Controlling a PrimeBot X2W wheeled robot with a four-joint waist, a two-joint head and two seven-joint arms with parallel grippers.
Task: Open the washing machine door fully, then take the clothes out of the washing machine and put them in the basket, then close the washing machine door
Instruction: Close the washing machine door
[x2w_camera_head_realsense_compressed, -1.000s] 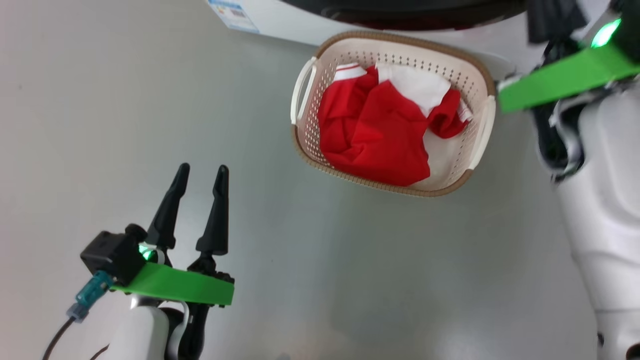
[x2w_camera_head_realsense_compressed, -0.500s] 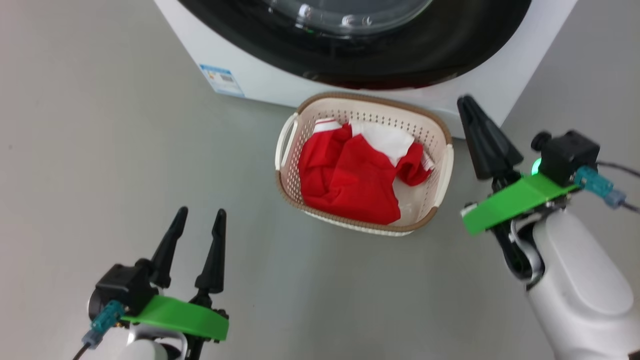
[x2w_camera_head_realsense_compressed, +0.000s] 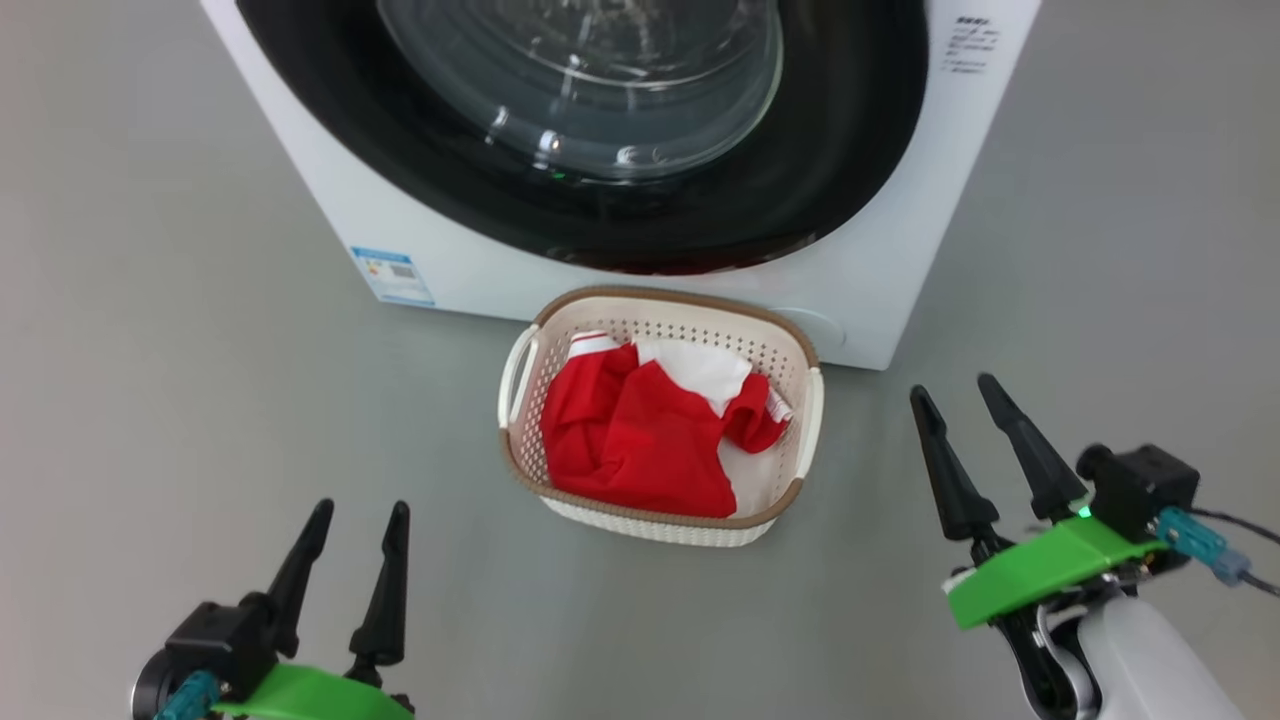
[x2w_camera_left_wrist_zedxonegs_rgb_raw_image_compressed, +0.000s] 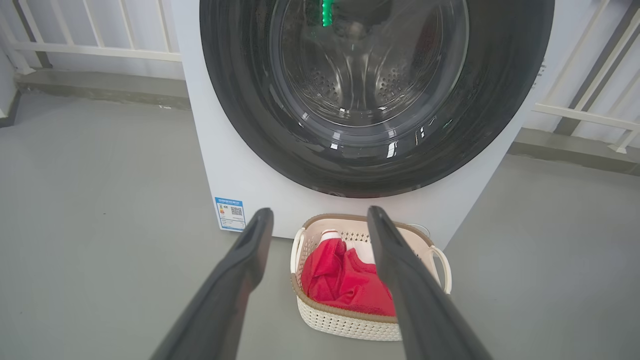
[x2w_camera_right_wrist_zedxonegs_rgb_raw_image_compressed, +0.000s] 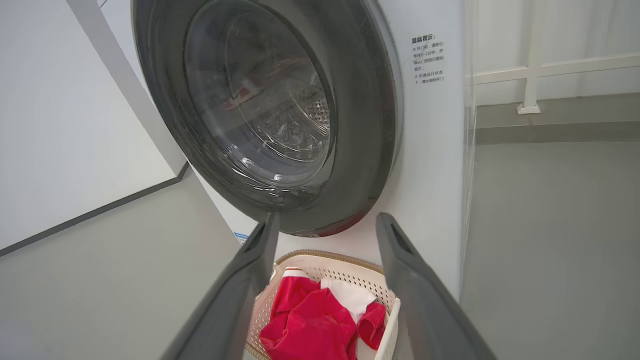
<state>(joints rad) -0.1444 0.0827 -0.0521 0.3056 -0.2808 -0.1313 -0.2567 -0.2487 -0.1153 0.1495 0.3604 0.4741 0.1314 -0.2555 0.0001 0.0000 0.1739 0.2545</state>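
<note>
L claw (x2w_camera_head_realsense_compressed: 360, 507) spread, empty, lower left over grey floor (x2w_camera_head_realsense_compressed: 150, 400). Centre: cream basket (x2w_camera_head_realsense_compressed: 660, 296) w/ brown rim holds red-and-white clothes (x2w_camera_head_realsense_compressed: 630, 450), just in front of white washing machine (x2w_camera_head_realsense_compressed: 480, 280); glossy black door (x2w_camera_head_realsense_compressed: 850, 150) closed. R claw (x2w_camera_head_realsense_compressed: 950, 386) spread, empty.

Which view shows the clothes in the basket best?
The head view: it looks down on all the clothes in the basket. The left wrist view hides part behind a finger; the right wrist view crops them at its bottom edge.
</note>
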